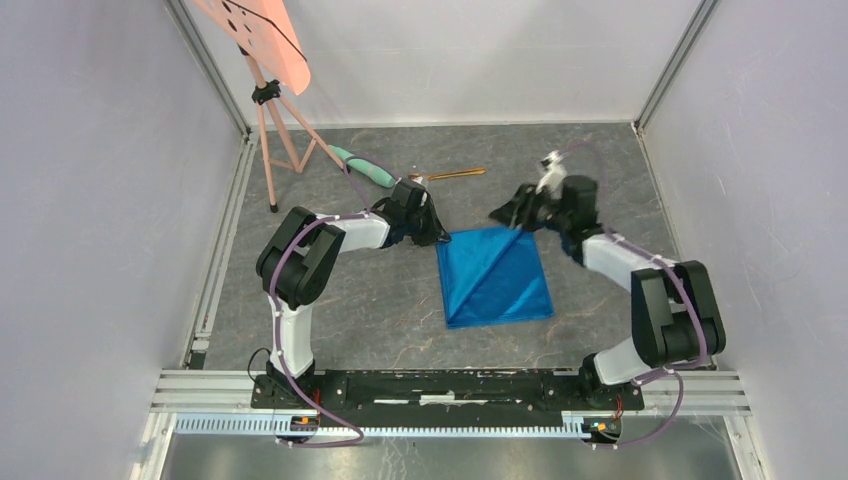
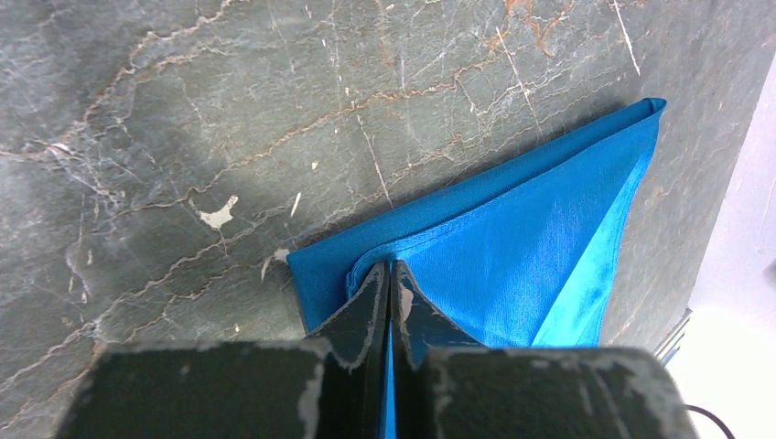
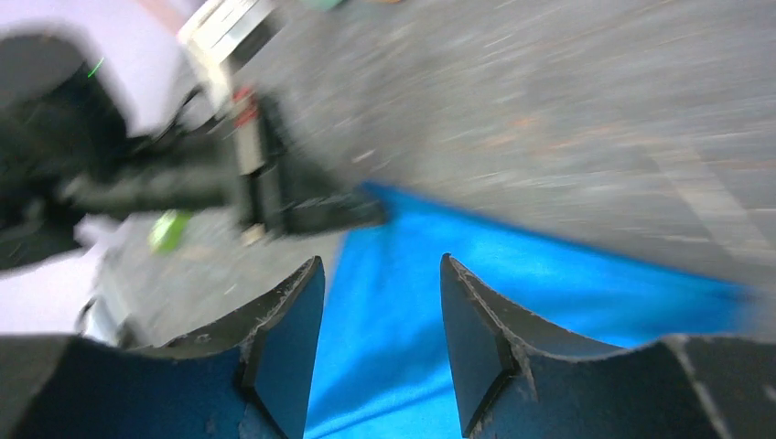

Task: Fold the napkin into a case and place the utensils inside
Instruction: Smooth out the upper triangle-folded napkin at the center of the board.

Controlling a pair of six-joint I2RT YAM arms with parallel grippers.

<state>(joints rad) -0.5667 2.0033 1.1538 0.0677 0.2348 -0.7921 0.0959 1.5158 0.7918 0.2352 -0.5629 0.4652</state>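
Note:
The bright blue napkin (image 1: 495, 275) lies in the middle of the table with a diagonal crease across it and one layer folded over. My left gripper (image 1: 437, 236) is shut on its far left corner; in the left wrist view the jaws (image 2: 392, 273) pinch the top layer of the napkin (image 2: 540, 229). My right gripper (image 1: 516, 214) hovers at the napkin's far right corner, open with nothing between its fingers, and the blue napkin (image 3: 567, 293) shows below them in a blurred view. The copper-gold utensils (image 1: 455, 175) lie behind the napkin, close together, untouched.
A mint-green cylinder (image 1: 362, 168) lies at the back left, just behind my left arm. A pink tripod (image 1: 280, 140) carrying an orange board stands at the far left corner. White walls and metal rails enclose the grey marbled table (image 1: 360, 310).

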